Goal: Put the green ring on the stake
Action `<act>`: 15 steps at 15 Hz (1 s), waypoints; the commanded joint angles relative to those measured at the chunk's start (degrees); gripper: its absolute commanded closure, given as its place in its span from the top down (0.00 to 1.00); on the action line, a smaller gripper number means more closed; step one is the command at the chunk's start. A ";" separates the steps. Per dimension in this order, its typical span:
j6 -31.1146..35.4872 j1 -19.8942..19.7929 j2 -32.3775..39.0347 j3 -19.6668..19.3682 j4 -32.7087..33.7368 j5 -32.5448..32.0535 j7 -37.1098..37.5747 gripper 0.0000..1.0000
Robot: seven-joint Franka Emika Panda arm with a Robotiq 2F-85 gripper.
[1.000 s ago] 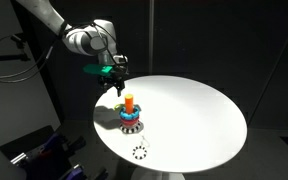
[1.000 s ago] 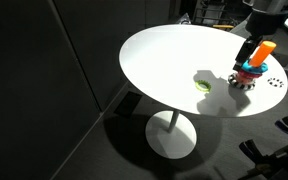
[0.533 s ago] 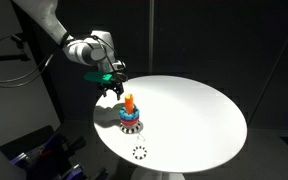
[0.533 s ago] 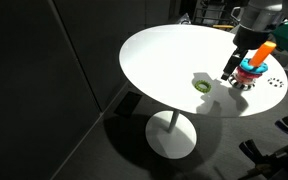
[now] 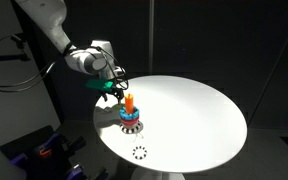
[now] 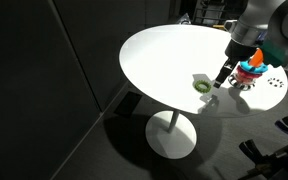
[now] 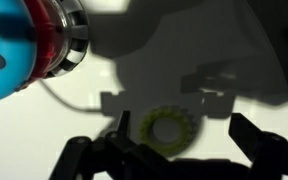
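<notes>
Claw [image 7: 184, 142] shifted from stake [image 5: 130, 105] to above green ring [image 7: 166, 127] (flat on table [image 6: 164, 55]), spread wide.

The gripper [image 6: 221, 80] points downward, jaws apart.

The arm [image 5: 52, 22] is made of smooth, rounded links in white and pale grey, and they catch the light in both exterior views. Its wrist [image 5: 88, 57] is a stubby grey cylinder. A thin dark cable [image 5: 44, 68] trails away from it. The gripper [image 5: 113, 94] is black, with a teal-green block [image 5: 97, 84] on its side. In the wrist view its fingers [image 7: 122, 152] show as dark, angular silhouettes.
</notes>
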 commanded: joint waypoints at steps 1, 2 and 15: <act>0.94 -0.32 3.03 -0.22 2.86 -1.05 -0.15 1.00; 1.01 -0.35 3.68 -0.24 3.52 -1.06 -0.21 1.00; -0.46 -1.24 12.54 0.75 13.73 -0.18 -2.08 1.00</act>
